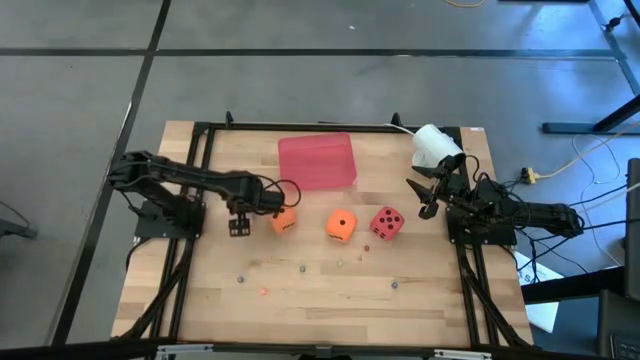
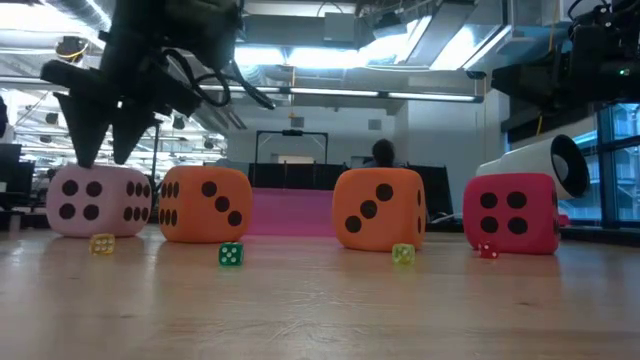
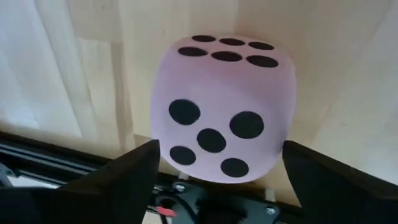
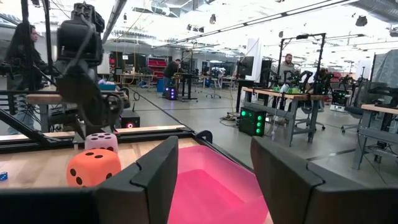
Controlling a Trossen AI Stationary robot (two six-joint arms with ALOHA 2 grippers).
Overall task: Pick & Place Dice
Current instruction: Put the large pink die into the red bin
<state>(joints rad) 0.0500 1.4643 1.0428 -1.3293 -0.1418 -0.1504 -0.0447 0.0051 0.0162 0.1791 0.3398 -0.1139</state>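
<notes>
Left pincer point(image 3: 217, 171) points down, fingers spread; right pincer point(image 4: 214, 168) held level, fingers half apart.

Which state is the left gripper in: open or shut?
Open: the left gripper fingers stand apart either side of the pink die.

You're working in a big open robotics lab or workshop: your wooden worktop point(image 1: 330, 275) sits on a grey concrete floor point(image 1: 300, 85), under exposed ceiling ducts and strip lights point(image 2: 330, 45). Beyond it stand rows of benches point(image 4: 286, 93) with equipment, cables and lit green gear point(image 4: 252, 121), with people point(image 4: 287, 65) standing about.
</notes>
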